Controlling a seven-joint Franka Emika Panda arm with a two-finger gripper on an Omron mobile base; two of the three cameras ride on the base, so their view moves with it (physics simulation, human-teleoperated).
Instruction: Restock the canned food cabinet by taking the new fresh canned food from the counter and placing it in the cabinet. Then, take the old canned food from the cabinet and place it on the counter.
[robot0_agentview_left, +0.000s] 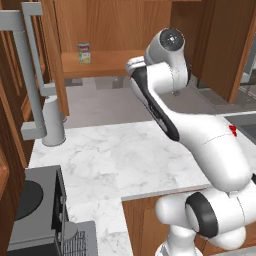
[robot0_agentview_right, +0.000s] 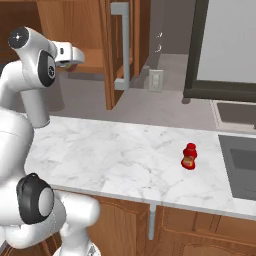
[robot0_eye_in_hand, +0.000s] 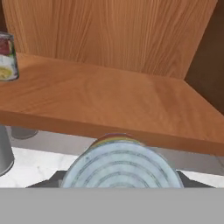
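The claw (robot0_eye_in_hand: 119, 183) is clamped on the squat can (robot0_eye_in_hand: 120, 164), level with the shelf board (robot0_eye_in_hand: 109, 105), probably for sliding it in; the taller can (robot0_eye_in_hand: 6, 57) stands left.

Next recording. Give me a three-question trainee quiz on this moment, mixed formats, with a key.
1. True or false: the new fresh canned food already rests on the cabinet shelf.
2. Multiple choice: the old canned food stands A) on the counter, B) on the cabinet shelf, C) in the sink.
3. Fill in: a small red ____ stands on the counter.

Key
1. False: the gripper holds it in front of the shelf edge, about level with the board.
2. B
3. bottle
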